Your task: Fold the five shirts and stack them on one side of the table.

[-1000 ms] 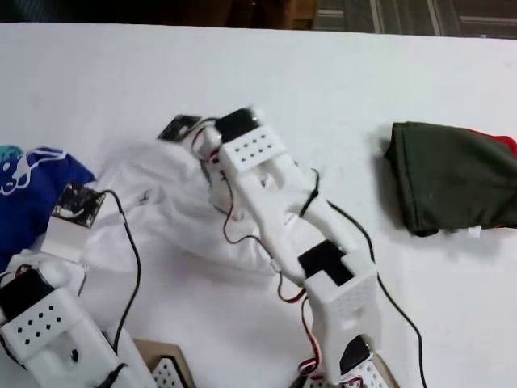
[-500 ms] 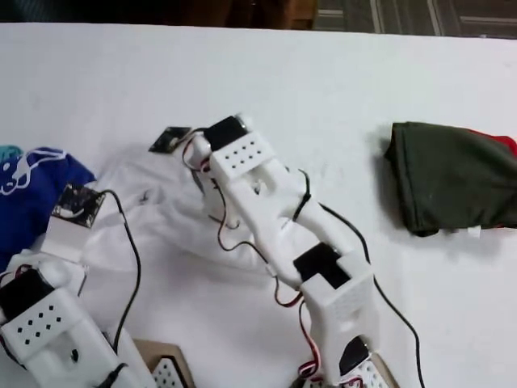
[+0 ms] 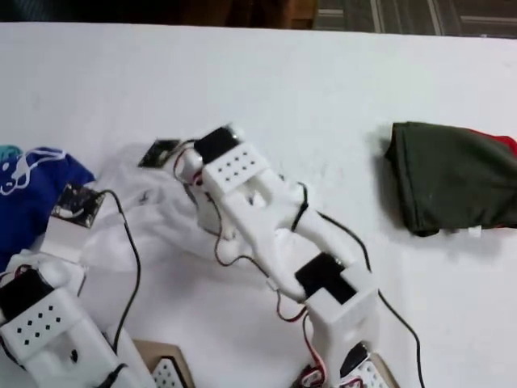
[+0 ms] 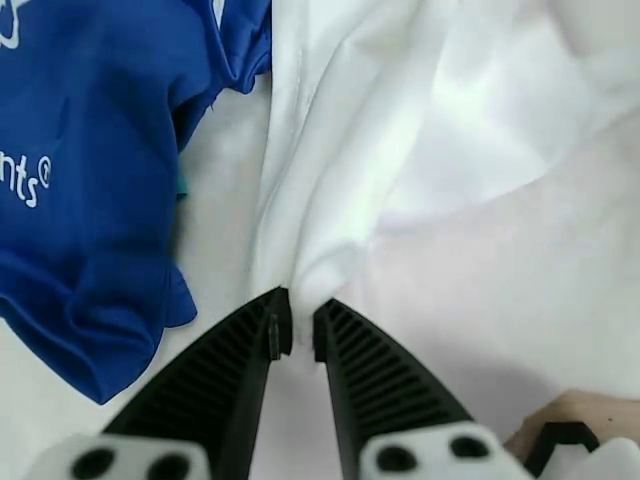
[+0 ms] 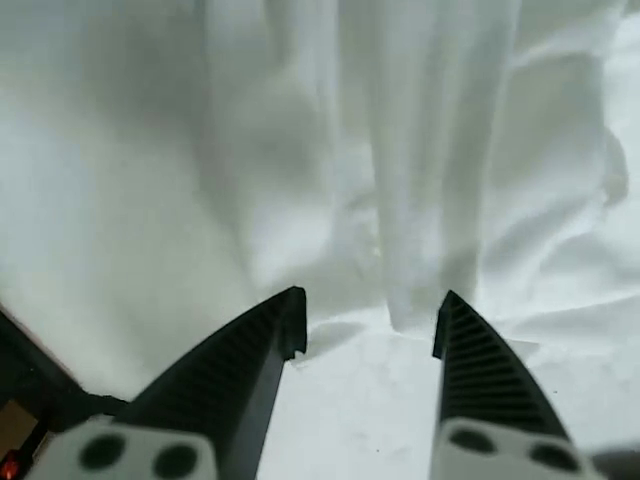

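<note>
The white worktop (image 3: 323, 73) carries all the things. The largest of them is the crumpled white cloth shirt (image 3: 153, 214), which lies spread in loose folds at the centre left of the high view. At the right edge of that view a folded dark green shirt (image 3: 448, 178) lies on top of a red garment (image 3: 505, 142), and this seems to be the beginning of the stack. At the left edge, just beside the white shirt, a blue printed shirt (image 3: 36, 186) lies unfolded.

The right pincer (image 5: 368, 322) hangs over the middle of the white shirt with its jaws apart. I cannot tell if the tips touch the cloth. The left pincer (image 4: 300, 325) has its jaws together, clamped on a thin fold at the edge of the white shirt, near the blue one.

I judge that the step in hand is the folding of the white shirt, with about two shirts already done. For the next move the right pincer should close on a ridge of cloth, so that both arms can pull the shirt flat before they fold it.
</note>
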